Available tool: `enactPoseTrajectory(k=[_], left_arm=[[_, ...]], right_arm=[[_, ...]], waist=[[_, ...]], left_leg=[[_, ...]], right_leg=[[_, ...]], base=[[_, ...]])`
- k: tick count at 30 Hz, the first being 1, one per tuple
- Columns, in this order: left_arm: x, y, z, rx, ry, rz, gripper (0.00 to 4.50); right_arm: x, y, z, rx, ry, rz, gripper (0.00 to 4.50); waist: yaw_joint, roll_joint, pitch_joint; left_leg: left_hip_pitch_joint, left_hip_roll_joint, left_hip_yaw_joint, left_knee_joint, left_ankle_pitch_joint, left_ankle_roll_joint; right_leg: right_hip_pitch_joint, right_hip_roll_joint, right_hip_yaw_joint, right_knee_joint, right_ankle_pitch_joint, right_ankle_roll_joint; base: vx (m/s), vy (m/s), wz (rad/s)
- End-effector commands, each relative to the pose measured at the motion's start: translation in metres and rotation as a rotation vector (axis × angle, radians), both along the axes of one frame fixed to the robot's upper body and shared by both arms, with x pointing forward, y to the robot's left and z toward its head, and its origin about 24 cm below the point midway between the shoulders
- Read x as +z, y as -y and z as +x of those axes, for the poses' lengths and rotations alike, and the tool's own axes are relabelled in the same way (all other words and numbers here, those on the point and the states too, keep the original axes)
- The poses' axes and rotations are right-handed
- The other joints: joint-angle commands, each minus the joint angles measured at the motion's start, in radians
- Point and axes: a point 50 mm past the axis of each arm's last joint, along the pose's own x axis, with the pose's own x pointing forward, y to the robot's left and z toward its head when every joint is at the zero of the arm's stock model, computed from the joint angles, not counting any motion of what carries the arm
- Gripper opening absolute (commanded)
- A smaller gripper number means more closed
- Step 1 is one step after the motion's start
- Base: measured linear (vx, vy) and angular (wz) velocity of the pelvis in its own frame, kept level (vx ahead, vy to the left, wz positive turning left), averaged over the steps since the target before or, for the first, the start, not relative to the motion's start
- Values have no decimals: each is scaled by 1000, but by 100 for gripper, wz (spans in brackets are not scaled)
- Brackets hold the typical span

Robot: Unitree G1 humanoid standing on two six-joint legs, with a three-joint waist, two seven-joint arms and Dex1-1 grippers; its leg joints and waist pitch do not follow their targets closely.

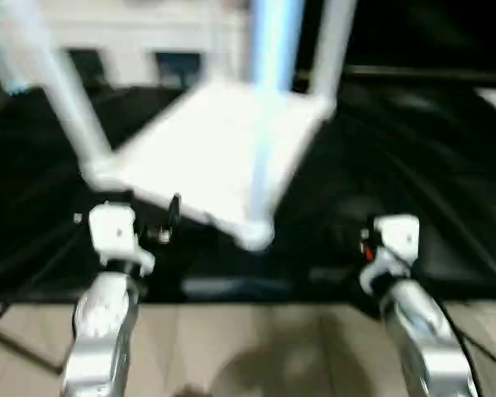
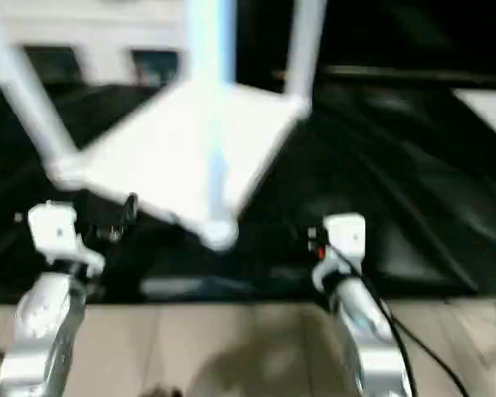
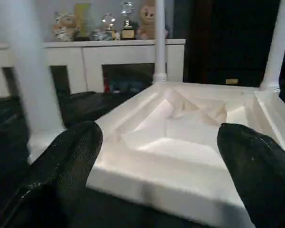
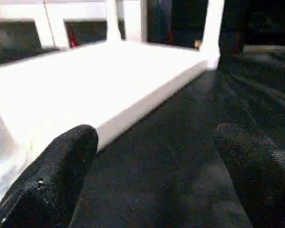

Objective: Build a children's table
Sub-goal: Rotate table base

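Ahead, upturned table [image 1: 215, 153] beyond open hands.

table top [image 1: 215, 157]: white, upside down on dark surface | legs [image 1: 274, 50]: white, upright in corner sockets

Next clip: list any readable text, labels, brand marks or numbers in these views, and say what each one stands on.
No readable text in any view.
Table top: plain white, no marking visible.
Legs: plain white, no marking visible.
Figurines and trophy on the white cabinet: any lettering is too small and blurred to read.
Left gripper and right gripper: no label visible.
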Motion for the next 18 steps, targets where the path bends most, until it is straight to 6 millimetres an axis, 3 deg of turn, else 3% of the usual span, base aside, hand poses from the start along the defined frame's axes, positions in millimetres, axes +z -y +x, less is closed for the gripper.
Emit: enactPoseTrajectory(k=[1,2,3,4,5,6,7,8,9,10,11,12,13,14,15,16,17,18], left_arm=[[4,9,4,-33,11,6,450],[4,10,4,-38,10,4,450],[4,10,4,-38,8,4,450],[4,10,5,-40,7,4,450],[3,12,5,-52,4,7,450],[3,13,5,-54,2,8,450],[2,14,6,-58,0,8,450],[2,14,6,-59,-2,7,450],[2,14,6,-56,-3,10,450],[2,14,6,-56,-3,10,450],[1,14,6,-54,-5,6,450],[1,13,6,-48,-8,4,450],[1,13,6,-48,-8,4,450],[0,13,5,-42,-5,-5,450],[0,12,4,-37,-8,-1,450],[-1,12,4,-36,-10,1,450],[-3,9,3,-27,-14,12,450],[-3,8,2,-21,-13,17,450]], right_arm=[[-3,7,-1,-23,-8,0,441],[-3,5,0,-14,-6,-9,441],[-3,5,0,-11,-7,-12,441],[-3,5,0,-9,-7,-14,441],[-3,4,0,-9,-8,-15,441],[-4,5,0,-9,-9,-14,441],[-4,5,1,-10,-11,-15,441],[-4,5,1,-8,-13,-17,441],[-5,5,2,-3,-14,-23,441],[-5,5,2,-3,-14,-23,441],[-5,5,2,8,-14,-42,441],[-5,5,2,12,-17,-42,441],[-5,5,2,12,-17,-42,441],[-6,5,2,16,-21,-44,441],[-6,6,2,19,-20,-49,441],[-7,5,2,22,-21,-52,441],[-8,5,2,29,-25,-52,441],[-8,5,2,32,-26,-51,441]], waist=[[-36,12,-51],[-30,5,-60],[-13,1,-73],[-12,0,-75],[-13,6,-84],[-28,14,-94],[-28,14,-94],[-87,29,-107],[-119,22,-107],[-118,14,-102],[-113,0,-79],[-75,-44,-51],[-75,-44,-51],[-27,-72,-61],[-30,-84,-50],[-26,-79,-45],[-21,-47,-65],[-17,-23,-69]], left_leg=[[93,60,-59,-105,-668,94],[31,20,-20,-77,-478,159],[-20,-20,16,-35,-261,186],[-34,-23,19,-28,-197,191],[-29,-28,16,-18,-108,209],[26,-16,-10,-20,-50,266],[26,-16,-10,-20,-50,266],[174,52,-115,-8,95,519],[218,130,-196,-21,207,671],[209,151,-213,-30,238,692],[153,121,-188,-47,126,618],[59,-6,-82,-24,-126,385],[59,-6,-82,-24,-126,385],[-63,-109,-33,189,-191,235],[-107,-103,-44,209,-82,159],[-96,-102,-43,185,-25,126],[-78,-83,-40,84,190,109],[-72,-67,-47,36,261,125]], right_leg=[[-41,7,8,-55,-147,-108],[22,-12,23,-90,-41,-74],[70,-13,31,-115,17,-17],[78,-13,30,-122,24,17],[87,12,21,-112,85,76],[66,48,4,-75,171,127],[66,48,4,-75,171,127],[-90,57,-25,43,85,160],[-185,13,-7,123,-134,140],[-200,-12,14,142,-169,127],[-190,-35,49,144,-88,88],[-96,-46,98,3,19,26],[-96,-46,98,3,19,26],[47,-127,214,-80,-289,160],[39,-97,169,-58,-126,191],[25,-92,143,-57,-17,187],[-2,-52,82,-28,390,104],[-7,-37,54,-10,501,84]], base=[[134,41,-10],[63,15,-5],[129,36,-5],[149,24,0],[248,15,4],[183,-6,4],[187,-27,4],[142,-69,-13],[142,-69,-13],[87,-154,-35],[41,-160,-41],[41,-160,-41],[86,-131,-12],[149,-109,0],[149,-109,0],[121,-70,-10],[104,-51,-8],[104,-51,-8]])
